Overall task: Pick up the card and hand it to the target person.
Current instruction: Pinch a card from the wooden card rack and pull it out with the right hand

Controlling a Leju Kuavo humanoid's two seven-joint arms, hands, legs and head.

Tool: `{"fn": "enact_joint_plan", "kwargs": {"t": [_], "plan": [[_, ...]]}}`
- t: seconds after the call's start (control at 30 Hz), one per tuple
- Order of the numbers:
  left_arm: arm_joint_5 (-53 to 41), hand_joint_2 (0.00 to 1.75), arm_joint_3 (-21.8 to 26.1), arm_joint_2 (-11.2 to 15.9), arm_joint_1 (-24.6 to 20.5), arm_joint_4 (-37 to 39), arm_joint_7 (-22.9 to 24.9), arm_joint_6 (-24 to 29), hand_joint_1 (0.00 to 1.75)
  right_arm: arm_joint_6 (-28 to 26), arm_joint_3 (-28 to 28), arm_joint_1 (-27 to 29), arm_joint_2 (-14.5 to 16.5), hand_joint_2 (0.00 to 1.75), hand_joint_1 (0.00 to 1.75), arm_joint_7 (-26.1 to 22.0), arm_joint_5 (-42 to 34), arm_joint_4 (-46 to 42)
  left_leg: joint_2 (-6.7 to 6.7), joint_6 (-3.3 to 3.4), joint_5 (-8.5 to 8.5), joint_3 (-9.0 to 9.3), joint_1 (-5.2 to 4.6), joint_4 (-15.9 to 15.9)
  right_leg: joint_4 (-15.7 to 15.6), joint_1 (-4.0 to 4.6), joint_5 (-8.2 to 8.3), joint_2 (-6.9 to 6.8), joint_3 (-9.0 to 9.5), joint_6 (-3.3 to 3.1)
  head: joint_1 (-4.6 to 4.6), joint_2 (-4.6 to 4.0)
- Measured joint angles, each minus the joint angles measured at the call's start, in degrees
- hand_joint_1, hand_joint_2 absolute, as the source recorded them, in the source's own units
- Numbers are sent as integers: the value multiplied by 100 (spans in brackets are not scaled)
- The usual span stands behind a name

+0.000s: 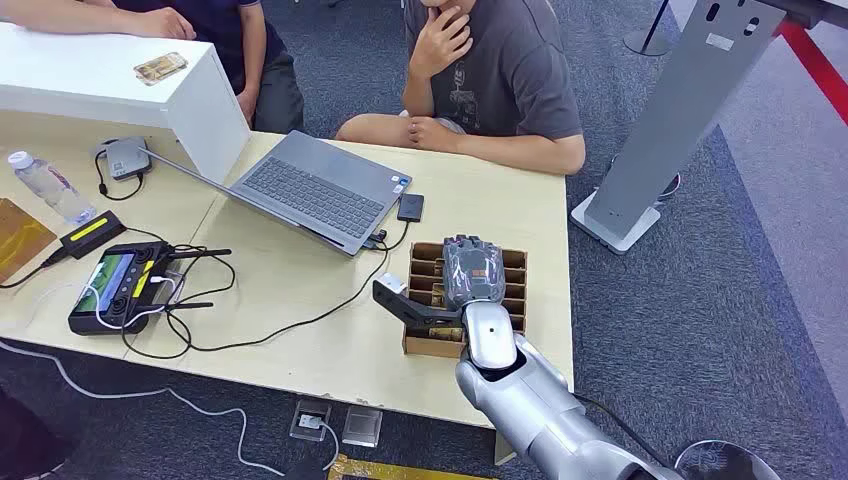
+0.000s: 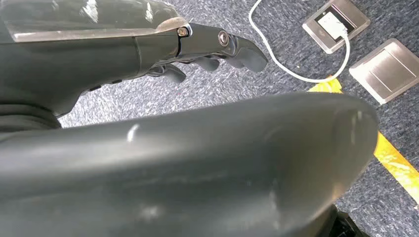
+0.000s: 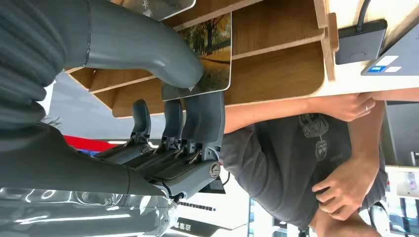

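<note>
The robot's right hand (image 1: 470,275) is over the brown wooden slotted card box (image 1: 515,275), which stands near the front right corner of the light wooden tabletop (image 1: 300,290). In the right wrist view the thick grey thumb (image 3: 148,52) presses on one face of a glossy card with an autumn tree picture (image 3: 210,54), and the dark fingers (image 3: 202,116) lie against its edge and other face, so the hand seems to pinch the card while the card is still partly inside its slot between the wooden dividers. The left hand (image 2: 207,47) hangs beside the body over the grey carpet, with its fingers held out, only slightly bent, and holding nothing. I judge that the grip is shallow, only at the card's end, so the card may slip out or turn when it is lifted. If the hand pulls at an angle, the card may catch on a divider and drag the light box along the tabletop. The person in a grey T-shirt (image 1: 500,70) sits at the far edge behind the open grey laptop (image 1: 305,190), but the reach need not pass over it or its black cables (image 1: 300,320).
</note>
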Motion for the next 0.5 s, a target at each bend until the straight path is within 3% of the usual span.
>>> {"fn": "enact_joint_plan", "kwargs": {"t": [0.27, 0.5], "plan": [[2, 0, 2, 0, 0, 0, 0, 0, 0, 102, 4, 0, 17, 175, 115, -60, 23, 10, 0, 0, 0, 0, 0, 0, 0, 0, 0, 0, 0, 0, -1, 0], [4, 0, 2, 0, 0, 0, 0, 4, 0, 139, 11, 1, 46, 175, 130, -79, 15, 16, 1, 0, 0, 1, 0, 0, 0, 0, 0, 1, 1, 0, -1, 0]]}}
